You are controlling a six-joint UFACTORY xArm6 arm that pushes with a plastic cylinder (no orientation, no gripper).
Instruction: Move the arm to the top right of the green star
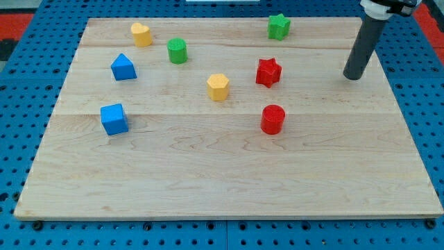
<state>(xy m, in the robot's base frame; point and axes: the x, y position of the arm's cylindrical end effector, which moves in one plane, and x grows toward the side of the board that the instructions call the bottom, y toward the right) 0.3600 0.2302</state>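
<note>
A robotics lab bench, by the look of it: a pale wooden board [229,173] lies on a blue perforated mounting table [21,83] with regular holes, small coloured blocks scattered across the frame's upper half.

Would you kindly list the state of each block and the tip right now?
Green star: untouched, top edge.
My tip: on board, lower right of star.
Green cylinder: upright.
Red star: free.
Red cylinder: upright.
Yellow hexagon: free.
Yellow heart: free.
</note>
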